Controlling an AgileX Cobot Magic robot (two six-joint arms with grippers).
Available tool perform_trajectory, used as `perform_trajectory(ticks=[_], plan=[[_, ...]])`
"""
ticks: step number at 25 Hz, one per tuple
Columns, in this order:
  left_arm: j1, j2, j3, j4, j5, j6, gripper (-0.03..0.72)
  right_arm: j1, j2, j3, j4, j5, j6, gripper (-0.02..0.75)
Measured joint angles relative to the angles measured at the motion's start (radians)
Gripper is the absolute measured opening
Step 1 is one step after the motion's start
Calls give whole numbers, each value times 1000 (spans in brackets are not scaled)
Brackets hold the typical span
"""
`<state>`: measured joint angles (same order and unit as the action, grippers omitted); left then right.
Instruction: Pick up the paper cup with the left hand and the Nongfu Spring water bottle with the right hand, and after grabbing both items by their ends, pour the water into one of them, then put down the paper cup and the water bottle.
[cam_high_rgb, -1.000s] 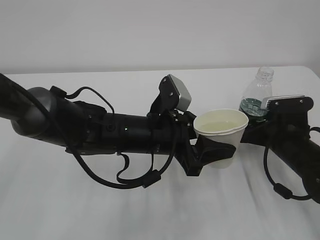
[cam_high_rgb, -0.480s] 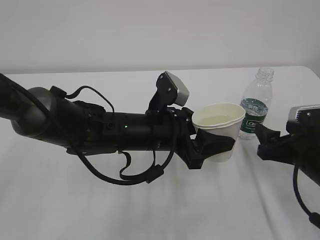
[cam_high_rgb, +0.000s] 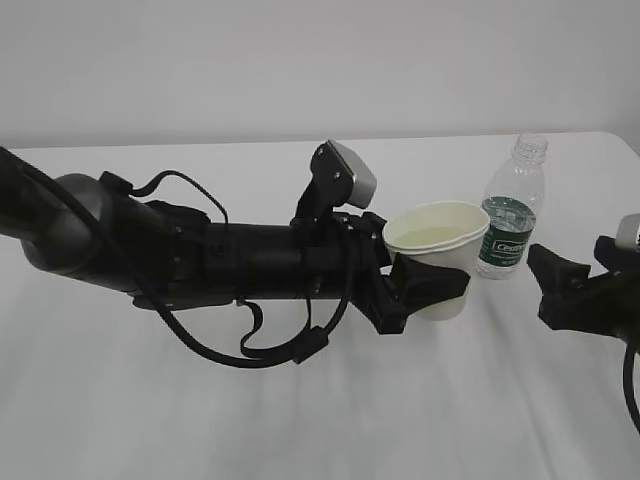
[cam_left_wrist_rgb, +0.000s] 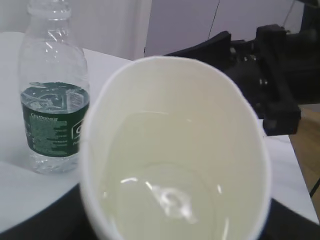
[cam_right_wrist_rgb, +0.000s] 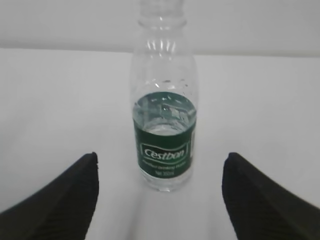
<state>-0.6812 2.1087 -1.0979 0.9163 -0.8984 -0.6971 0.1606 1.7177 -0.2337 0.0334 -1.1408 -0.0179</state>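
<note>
Colours of the items on the white table (cam_high_rgb: 300, 420).
Paper cup (cam_high_rgb: 437, 262): off-white outside, cream inside, holding clear water (cam_left_wrist_rgb: 165, 190). Bottle (cam_high_rgb: 510, 215): clear ribbed plastic with a dark green label band and white lettering. Left hand (cam_high_rgb: 425, 285) and right hand (cam_high_rgb: 565, 285): black; the left wrist's block (cam_high_rgb: 352, 177) is silver-grey.

Bottle (cam_high_rgb: 513, 214) stands clear on the right — held cup (cam_high_rgb: 437, 258) crowds its left.

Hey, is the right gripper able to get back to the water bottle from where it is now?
Probably yes. The right gripper is open and faces the upright water bottle squarely, with only bare table between them.
</note>
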Motion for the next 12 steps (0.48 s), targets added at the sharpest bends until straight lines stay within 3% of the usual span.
perform_trajectory(ticks=[12], plan=[[95, -74, 0, -2, 0, 0, 421, 0, -74, 13, -68, 0, 5, 587]])
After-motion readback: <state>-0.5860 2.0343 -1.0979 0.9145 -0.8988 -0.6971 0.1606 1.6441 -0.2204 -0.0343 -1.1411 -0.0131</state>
